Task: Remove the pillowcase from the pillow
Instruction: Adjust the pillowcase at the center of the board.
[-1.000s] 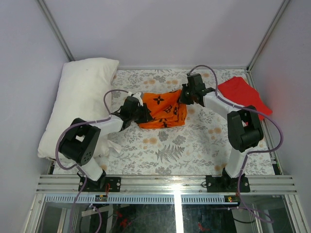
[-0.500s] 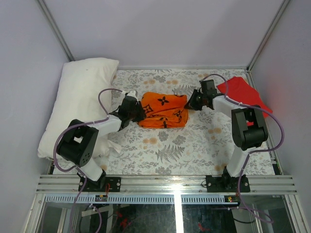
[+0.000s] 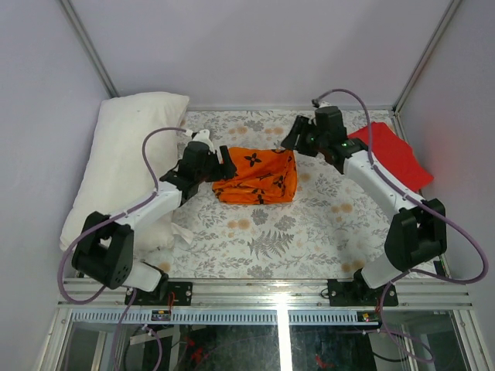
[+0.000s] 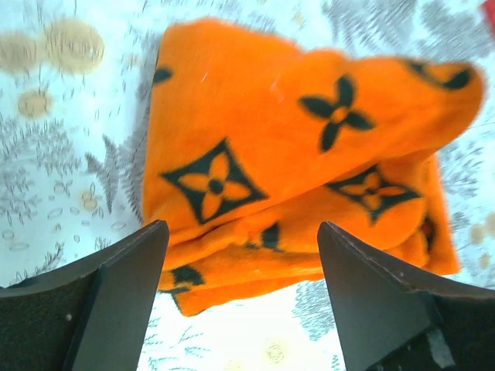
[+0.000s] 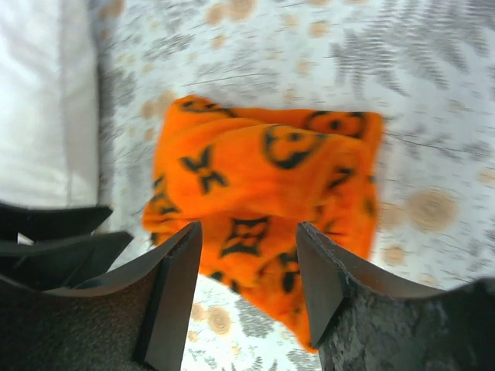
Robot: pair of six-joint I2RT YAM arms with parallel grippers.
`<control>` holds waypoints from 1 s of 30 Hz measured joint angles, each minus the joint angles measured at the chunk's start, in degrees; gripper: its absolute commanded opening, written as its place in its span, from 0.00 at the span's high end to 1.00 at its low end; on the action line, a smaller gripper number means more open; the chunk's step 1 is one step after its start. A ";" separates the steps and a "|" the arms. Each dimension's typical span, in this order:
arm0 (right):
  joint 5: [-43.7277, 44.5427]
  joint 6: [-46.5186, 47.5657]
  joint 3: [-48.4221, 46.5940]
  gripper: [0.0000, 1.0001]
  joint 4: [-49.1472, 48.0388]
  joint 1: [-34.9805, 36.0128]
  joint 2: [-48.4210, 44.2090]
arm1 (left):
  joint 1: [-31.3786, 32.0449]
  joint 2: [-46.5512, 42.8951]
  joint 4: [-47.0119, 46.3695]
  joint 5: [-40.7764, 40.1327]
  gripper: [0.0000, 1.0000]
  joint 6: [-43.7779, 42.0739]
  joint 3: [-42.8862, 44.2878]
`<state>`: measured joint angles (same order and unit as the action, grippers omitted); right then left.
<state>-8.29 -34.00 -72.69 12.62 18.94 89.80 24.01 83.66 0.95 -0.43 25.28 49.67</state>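
Orange pillowcase (image 3: 257,176) lies folded on the bench (image 3: 309,232), apart from the white pillow (image 3: 128,154) at its left edge. Left gripper (image 4: 241,228) and right gripper (image 5: 247,228) flank the pillowcase, jaws parted, holding nothing.

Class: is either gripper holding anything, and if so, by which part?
Nothing is held. The left gripper and the right gripper both hang open over the crumpled pillowcase, with empty jaws.

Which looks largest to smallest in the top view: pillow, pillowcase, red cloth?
1. pillow, clearly largest.
2. pillowcase and red cloth: similar; the right arm covers part of the cloth, so unranked.
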 measured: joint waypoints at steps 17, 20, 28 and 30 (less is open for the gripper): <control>-0.37 -2.93 4.24 0.35 0.90 9.88 6.78 | 0.04 -3.63 3.19 -0.50 0.18 -1.38 3.08; -2.47 -4.24 5.11 0.38 -1.70 9.90 9.51 | 0.04 -3.26 3.30 -0.52 0.18 -1.46 3.08; -6.84 -6.80 5.51 0.79 -6.03 9.99 12.63 | 0.04 -3.02 3.48 -1.44 0.18 -2.03 2.38; -8.11 -7.02 5.53 0.99 -6.93 9.99 12.61 | 0.04 -2.71 3.50 -1.57 0.18 -2.10 2.34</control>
<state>-16.40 -41.01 -67.16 5.69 28.93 102.41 24.05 80.95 4.45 -2.00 23.18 52.01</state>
